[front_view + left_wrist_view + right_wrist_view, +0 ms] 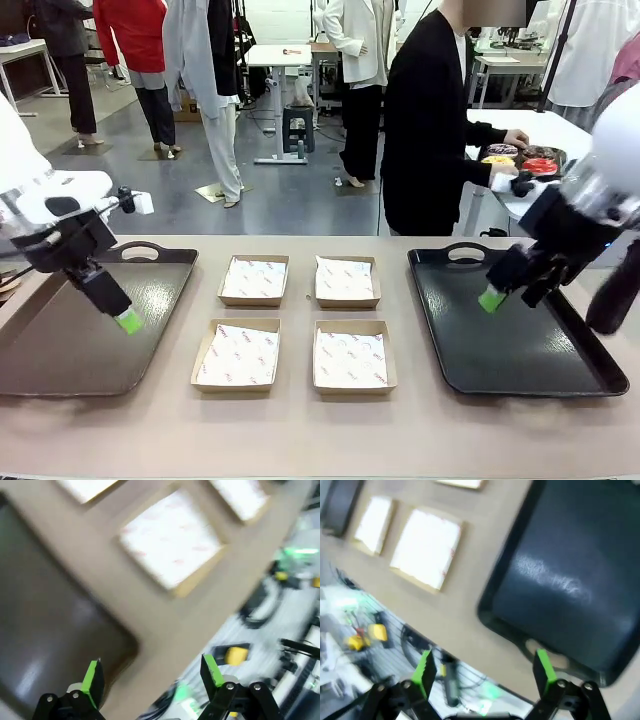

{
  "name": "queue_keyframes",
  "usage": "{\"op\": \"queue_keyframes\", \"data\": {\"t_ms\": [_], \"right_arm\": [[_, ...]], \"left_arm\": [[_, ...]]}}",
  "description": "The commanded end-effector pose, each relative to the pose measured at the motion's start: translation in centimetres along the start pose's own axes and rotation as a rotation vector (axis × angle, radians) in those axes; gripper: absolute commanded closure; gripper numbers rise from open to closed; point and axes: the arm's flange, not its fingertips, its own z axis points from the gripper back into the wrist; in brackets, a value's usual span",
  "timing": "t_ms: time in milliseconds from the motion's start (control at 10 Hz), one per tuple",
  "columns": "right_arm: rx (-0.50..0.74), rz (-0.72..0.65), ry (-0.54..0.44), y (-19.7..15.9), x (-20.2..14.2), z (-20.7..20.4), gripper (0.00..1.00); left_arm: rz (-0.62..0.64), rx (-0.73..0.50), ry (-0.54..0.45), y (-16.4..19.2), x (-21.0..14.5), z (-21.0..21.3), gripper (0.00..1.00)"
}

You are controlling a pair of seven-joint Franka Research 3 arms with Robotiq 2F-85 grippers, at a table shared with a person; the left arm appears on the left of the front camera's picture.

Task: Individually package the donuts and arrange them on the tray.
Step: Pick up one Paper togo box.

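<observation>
Front view: the donuts (522, 158) lie on a dark plate (558, 153) at upper right, at the person's (430, 130) hands, well apart from four lined boxes (253, 280) at centre. The left gripper (152, 672) hangs over the left tray (50, 350) and the right gripper (485, 667) over the right tray (560, 360), both with jaws apart and empty.

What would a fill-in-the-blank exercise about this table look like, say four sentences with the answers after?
1. On the table lie ____ paper-lined boxes in a square.
2. The left gripper hangs over the left tray with its fingers ____.
3. The right gripper hangs over the other tray, on the robot's ____ side.
4. The donuts sit on a far side table, so every box is ____.

Missing words: four; open; right; empty.
</observation>
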Motion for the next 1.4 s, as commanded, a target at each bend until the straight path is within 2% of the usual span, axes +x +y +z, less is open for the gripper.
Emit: {"op": "queue_keyframes", "data": {"t_ms": [0, 200, 400, 500, 900, 1300], "right_arm": [[0.317, -0.098, -0.050, -2.7, 0.1, 1.2, 0.00], [0.480, -0.174, -0.076, -5.7, -0.2, 1.7, 0.00], [0.610, -0.264, -0.118, -8.7, -1.7, 2.5, 0.00], [0.631, -0.297, -0.115, -9.8, -2.9, 2.8, 0.00], [0.664, -0.308, -0.181, -14.0, -8.5, 2.8, 0.00], [0.742, -0.269, -0.194, -16.1, -10.9, 3.1, 0.00]], "left_arm": [[0.006, -0.481, -0.118, 1.2, 0.8, 0.3, 0.00], [0.047, -0.725, -0.263, 2.9, 0.9, 0.1, 0.00], [0.180, -0.812, -0.444, 5.4, -0.3, 0.9, 0.00], [0.237, -0.825, -0.480, 6.2, -1.2, 1.1, 0.00], [0.393, -0.856, -0.460, 9.7, -6.0, 1.3, 0.00], [0.458, -0.827, -0.420, 11.7, -9.6, 3.0, 0.00]]}}
